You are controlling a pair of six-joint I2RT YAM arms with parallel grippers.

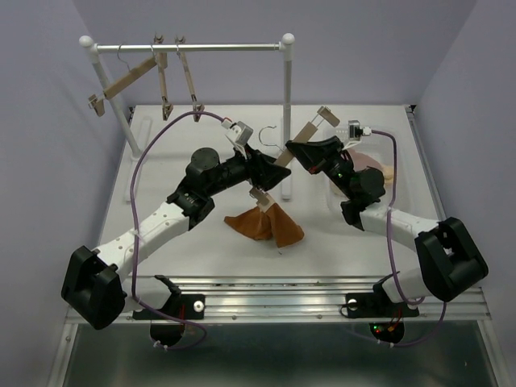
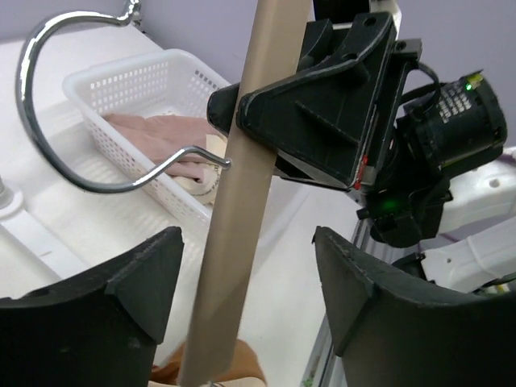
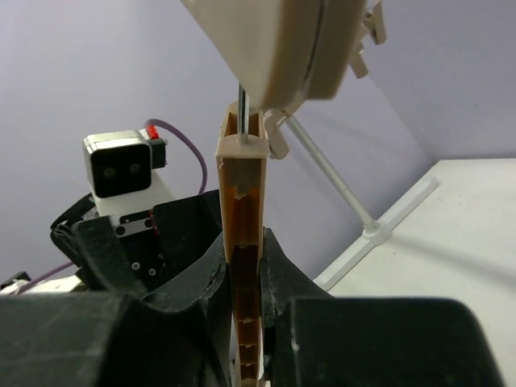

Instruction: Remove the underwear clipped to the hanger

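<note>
in one basket point(image 2: 121, 71) lie two briefs point(image 2: 161, 133) (hanger point(image 2: 242, 201) clips one brown brief point(image 1: 266, 224)).

Left arm point(image 1: 153, 226): white links and black joint housings showing; left purple cable point(image 1: 135, 181) arching at 10 o'clock.
Right arm point(image 1: 399, 219): wearing matching colours; right purple cable point(image 1: 393, 161) trailing at 2 o'clock; green LED point(image 2: 393, 205) glowing.
Left gripper point(image 2: 246, 242): matte black wedge fingers showing.

Bright even light, soft shadows; near foreground blurred.
</note>
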